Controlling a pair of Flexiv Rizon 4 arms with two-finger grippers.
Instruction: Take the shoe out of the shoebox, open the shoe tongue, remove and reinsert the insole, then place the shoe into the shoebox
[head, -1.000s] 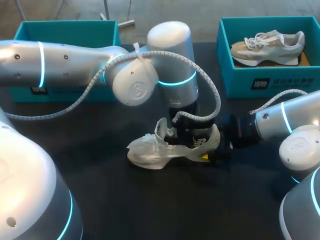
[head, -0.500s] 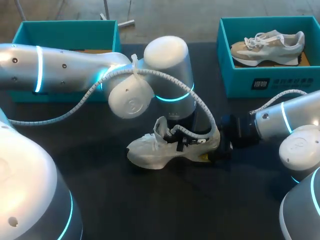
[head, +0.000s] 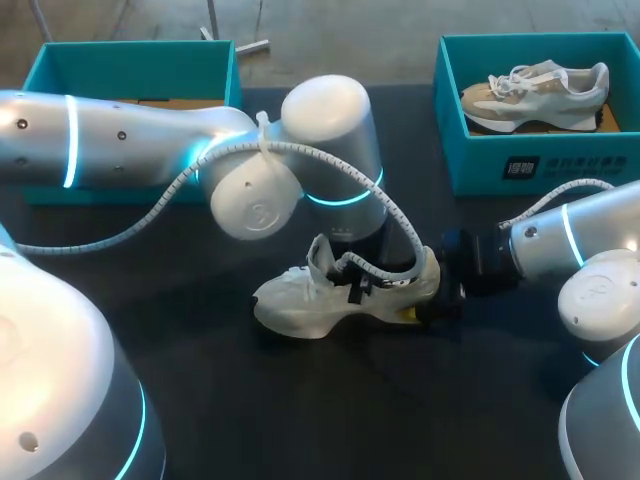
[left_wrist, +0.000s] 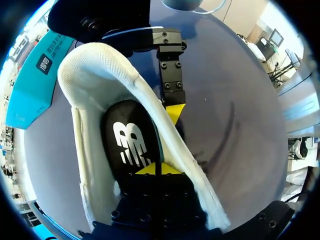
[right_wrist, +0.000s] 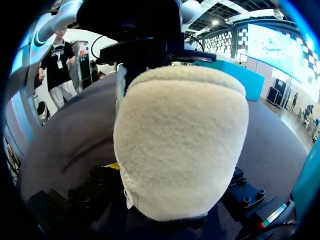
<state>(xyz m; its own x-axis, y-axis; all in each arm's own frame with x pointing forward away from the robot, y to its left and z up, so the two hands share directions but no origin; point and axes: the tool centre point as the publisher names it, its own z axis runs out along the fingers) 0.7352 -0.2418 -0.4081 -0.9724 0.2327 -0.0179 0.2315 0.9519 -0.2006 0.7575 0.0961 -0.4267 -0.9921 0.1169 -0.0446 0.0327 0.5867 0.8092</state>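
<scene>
shoe (head: 300, 302): middle of the surface (head: 210, 400), long axis running left edge to right edge, toe toward the left edge
right pincer (head: 415, 310): clamped on the heel
left pincer (left_wrist: 155, 169): tips together, down in the opening over the insole (left_wrist: 127, 135)
shoebox (head: 130, 60): open, far left corner

The head camera sat high behind the robot and looked down over the dark matte tabletop (head: 330, 420), taking in both arms and, at mid-table, the white mesh running shoe (head: 300, 305). The left wrist camera hung very close above that shoe, facing straight down into its opening. The right wrist camera sat low over the table, facing the shoe's heel from very near. All three views shared the shoe.
</scene>
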